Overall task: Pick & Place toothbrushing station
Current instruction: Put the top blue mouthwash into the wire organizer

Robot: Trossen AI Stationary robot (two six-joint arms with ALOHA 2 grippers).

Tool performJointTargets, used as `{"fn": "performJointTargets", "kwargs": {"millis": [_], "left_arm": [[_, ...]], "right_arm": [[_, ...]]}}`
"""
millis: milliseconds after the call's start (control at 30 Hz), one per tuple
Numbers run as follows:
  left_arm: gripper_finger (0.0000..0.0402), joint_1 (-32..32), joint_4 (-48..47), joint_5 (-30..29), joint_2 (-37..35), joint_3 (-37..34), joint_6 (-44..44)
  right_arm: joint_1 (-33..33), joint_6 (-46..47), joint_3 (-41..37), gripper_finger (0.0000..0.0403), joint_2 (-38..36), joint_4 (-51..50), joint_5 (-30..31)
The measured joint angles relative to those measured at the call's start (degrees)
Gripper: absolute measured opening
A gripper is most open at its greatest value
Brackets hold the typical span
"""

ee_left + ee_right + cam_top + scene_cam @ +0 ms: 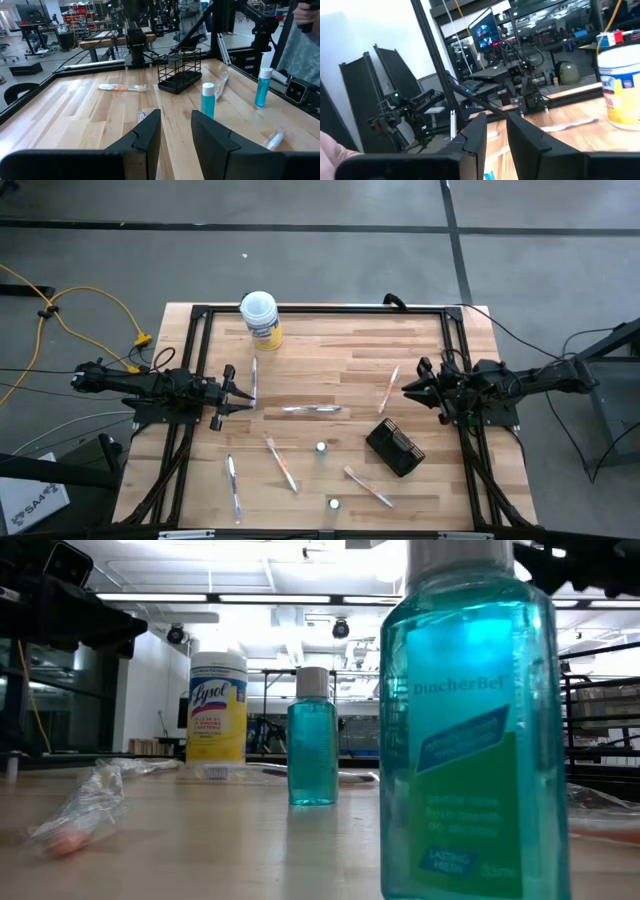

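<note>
The toothbrushing station [395, 448] is a small black slotted holder standing on its base on the wooden table, right of centre and toward the near edge. In the left wrist view it [180, 72] shows as a black wire-framed rack. My left gripper [245, 390] is open and empty at the table's left side, pointing right; its fingers show in its wrist view [176, 135]. My right gripper [408, 388] is open and empty at the right side, a little to the far side of the holder, pointing left; it also shows in its wrist view [496, 135].
A white-lidded yellow-labelled canister [260, 318] stands at the far left-centre. Two small teal bottles [320, 448] [333, 503] stand near the centre and the near edge. Several wrapped toothbrushes [312, 409] lie scattered on the table. A black frame [320, 310] borders the tabletop.
</note>
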Motion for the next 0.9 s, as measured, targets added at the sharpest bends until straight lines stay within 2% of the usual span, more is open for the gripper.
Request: {"fn": "performJointTargets", "kwargs": {"millis": [533, 900], "left_arm": [[0.0103, -0.01, 0.26, 0.02, 0.0, 0.0, 0.0], [0.0103, -0.01, 0.24, 0.02, 0.0, -0.02, 0.0]], "right_arm": [[0.0, -8.15, 17.88, 0.0067, 25.13, -0.1, -3.51], [0.0, -14.58, 31.5, 0.0067, 42.21, -1.28, -13.13]]}}
